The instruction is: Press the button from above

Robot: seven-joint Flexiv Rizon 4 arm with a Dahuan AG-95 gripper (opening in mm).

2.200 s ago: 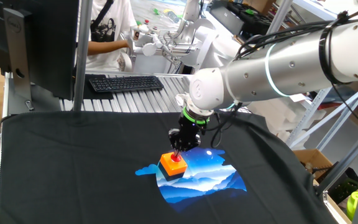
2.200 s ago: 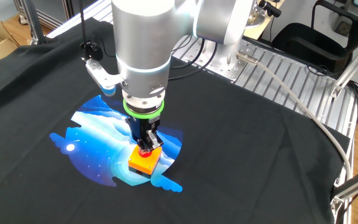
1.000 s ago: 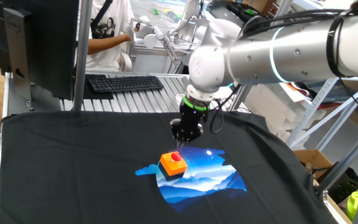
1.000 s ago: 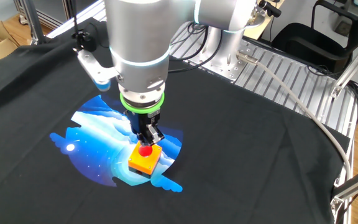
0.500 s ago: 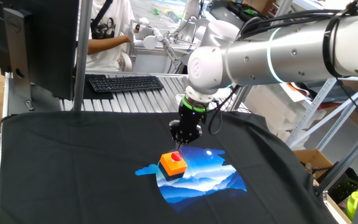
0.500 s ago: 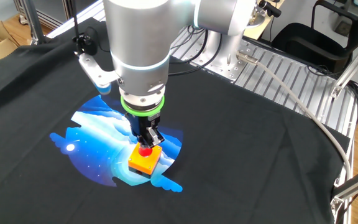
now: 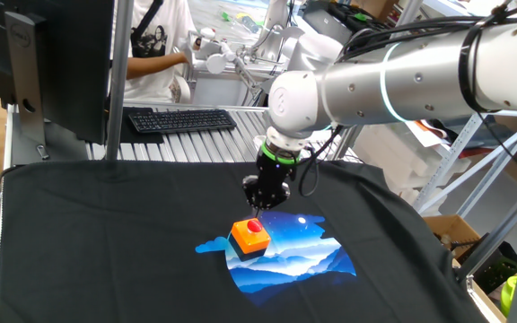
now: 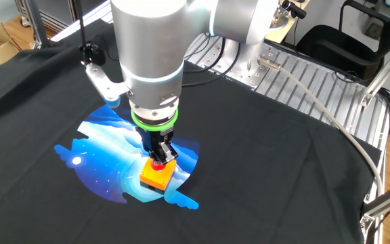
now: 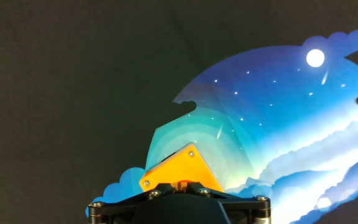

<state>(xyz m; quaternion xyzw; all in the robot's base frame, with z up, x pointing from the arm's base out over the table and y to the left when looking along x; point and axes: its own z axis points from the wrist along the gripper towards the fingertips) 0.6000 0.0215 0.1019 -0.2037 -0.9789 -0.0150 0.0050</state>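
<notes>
The button has a red dome (image 7: 255, 228) on an orange box base (image 7: 244, 241) and stands on a blue printed patch of the black cloth. My gripper (image 7: 257, 212) points straight down right over the dome. In the other fixed view its fingertips (image 8: 159, 160) meet in one point at the top of the red dome (image 8: 158, 165), touching it or a hair above; the orange base (image 8: 156, 177) shows below. The hand view shows the orange base (image 9: 178, 169) at the bottom centre, with the dome almost hidden behind the hand's housing (image 9: 179, 208).
The black cloth (image 7: 106, 233) covers the table, with the blue patch (image 7: 299, 256) round the button. A keyboard (image 7: 179, 119), a monitor (image 7: 70, 63) and a person (image 7: 155, 45) are at the back. A cardboard box (image 7: 451, 235) stands beside the table. Cables (image 8: 330, 129) cross the cloth.
My gripper rose off the button after the earliest frames. Over the last second it has come back down a little, and its tip is again at the dome. The button has not moved.
</notes>
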